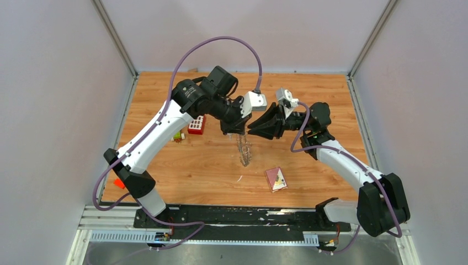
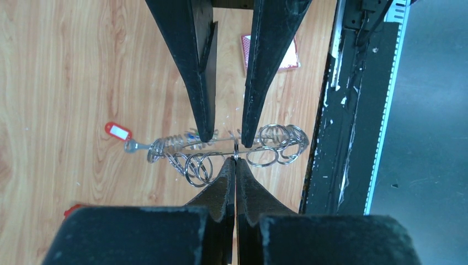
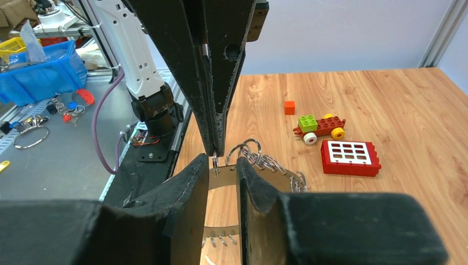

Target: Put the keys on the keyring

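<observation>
My left jaws were closed tight on one small loop of the large grey metal keyring (image 1: 243, 150). They held it up over the middle of the wooden counter (image 1: 193, 171), so that it hung just below them at the centre of the overhead view. My right jaws met the left ones tip to tip and stood narrowly apart, with nothing clamped between them. Their two fingertips (image 2: 205, 130) sat at the keyring's thin band, one on either side of the pinched loop. I could not tell whether they pressed on it.

A small silvery key with a red plastic tag (image 2: 118, 132) showed left of centre in the left wrist view, at the far end of the keyring. I could not tell whether it hung from the keyring or lay on the counter.

In the overhead view a red block with white squares (image 1: 196, 125) lay up and to the left of the keyring. A small toy car of coloured bricks (image 1: 178, 135) lay just beside it. A maroon square card (image 1: 276, 179) lay toward the lower right.
</observation>
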You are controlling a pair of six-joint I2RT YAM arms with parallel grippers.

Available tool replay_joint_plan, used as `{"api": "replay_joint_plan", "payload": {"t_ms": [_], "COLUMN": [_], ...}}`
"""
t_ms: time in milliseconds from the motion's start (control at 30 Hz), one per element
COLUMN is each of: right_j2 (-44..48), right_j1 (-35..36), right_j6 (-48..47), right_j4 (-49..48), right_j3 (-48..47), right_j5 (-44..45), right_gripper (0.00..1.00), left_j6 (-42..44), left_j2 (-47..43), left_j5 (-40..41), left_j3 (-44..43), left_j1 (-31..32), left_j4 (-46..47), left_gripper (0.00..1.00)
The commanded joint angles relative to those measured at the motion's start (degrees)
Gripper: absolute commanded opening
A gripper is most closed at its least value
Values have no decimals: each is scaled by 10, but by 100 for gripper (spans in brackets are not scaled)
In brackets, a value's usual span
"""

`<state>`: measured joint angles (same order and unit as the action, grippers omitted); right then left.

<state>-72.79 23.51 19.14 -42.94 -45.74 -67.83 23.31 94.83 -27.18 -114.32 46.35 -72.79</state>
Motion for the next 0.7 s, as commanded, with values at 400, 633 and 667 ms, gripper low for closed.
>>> {"api": "replay_joint_plan", "payload": {"t_ms": [400,633,667], "right_j2": [-1,-11,-12], "right_j1": [8,14,14], "right_j6": [-23,-40,-41], "right_j4": [8,27,29], "right_j3": [-1,-4,-4], "right_j5": [-27,-26,-27], "right_gripper": [21,20,20], "left_j6": [-18,-18,-18], "left_j2": [-39,-43,-44], "left_j5": [-23,-24,-24], "left_j3": [14,20,21], "left_j1": [1,1,1], "left_j4": [57,60,62], "left_gripper": [0,0,0]}}
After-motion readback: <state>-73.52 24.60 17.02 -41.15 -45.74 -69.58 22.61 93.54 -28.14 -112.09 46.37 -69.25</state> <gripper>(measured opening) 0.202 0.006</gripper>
